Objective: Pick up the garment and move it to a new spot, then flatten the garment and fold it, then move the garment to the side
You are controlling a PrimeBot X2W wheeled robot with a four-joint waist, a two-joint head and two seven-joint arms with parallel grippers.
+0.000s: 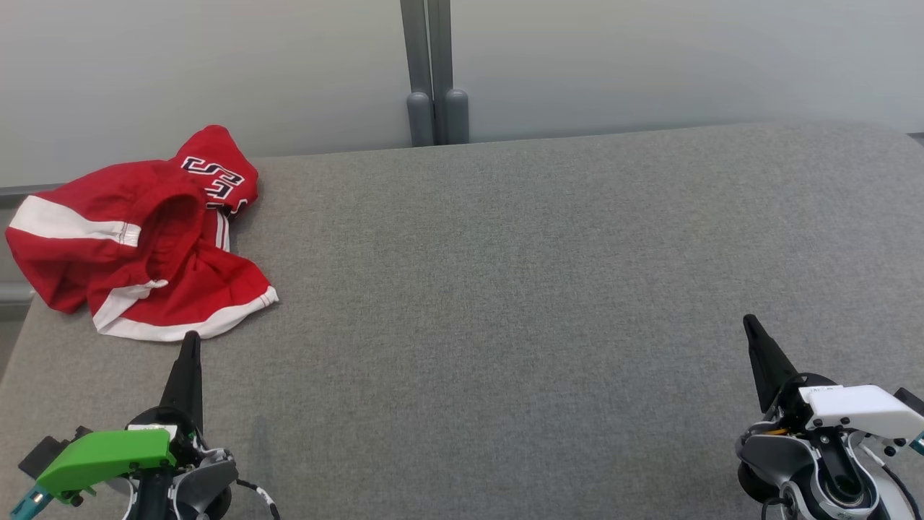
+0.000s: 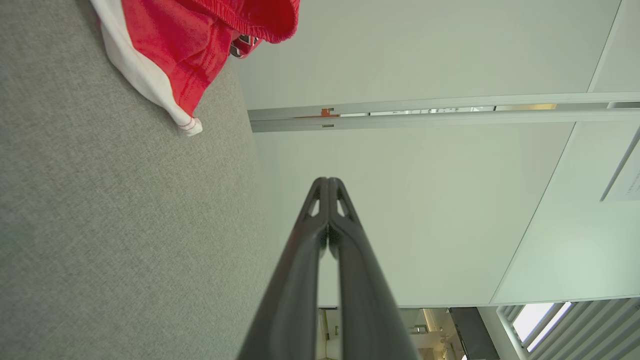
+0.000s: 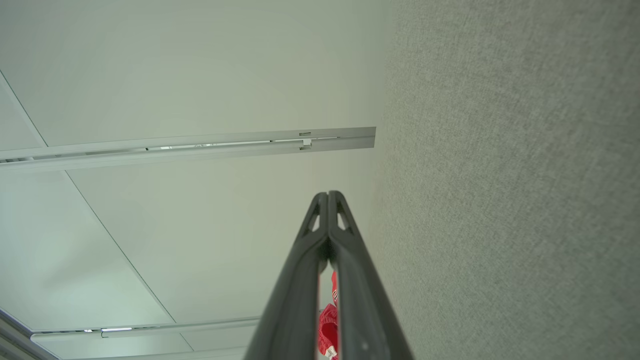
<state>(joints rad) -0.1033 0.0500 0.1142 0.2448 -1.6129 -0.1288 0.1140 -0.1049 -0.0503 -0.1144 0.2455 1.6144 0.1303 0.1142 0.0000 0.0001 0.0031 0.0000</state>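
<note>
Entry, opening stage of the garment task, as I logged it from the remote station. Item: garment (image 1: 144, 231), red shorts with white trim and dark-and-white lettering, lay crumpled in a heap at the far left corner of the desk (image 1: 505, 289), its left part reaching to, perhaps over, the left edge; not yet lifted, flattened or folded. Item: left pincer (image 1: 191, 338), green-capped wrist, fingers pressed together and holding nothing, sat low at the near left with its tip just short of the white hem in the head view; its wrist view showed the cloth off to one side and apart from the fingers. Item: right pincer (image 1: 748, 321), white-capped wrist, likewise closed tight and empty, sat at the near right, well apart from the garment. Step in hand, by my judgement: the first pick-up, not yet begun. Next move called for: parting the left pincer's fingers, reaching forward and down into the heap, and taking a firm pinch of bunched cloth instead of the thin hem, so that the whole piece would lift toward the open middle of the desk. Surroundings: grey felt-like desk top, otherwise bare; pale partition panels (image 1: 650, 58) behind; a grey upright post (image 1: 434, 72) at the back centre. Obstructions: none lay on the path; my one concern was the cloth sliding off the left edge if nudged.
</note>
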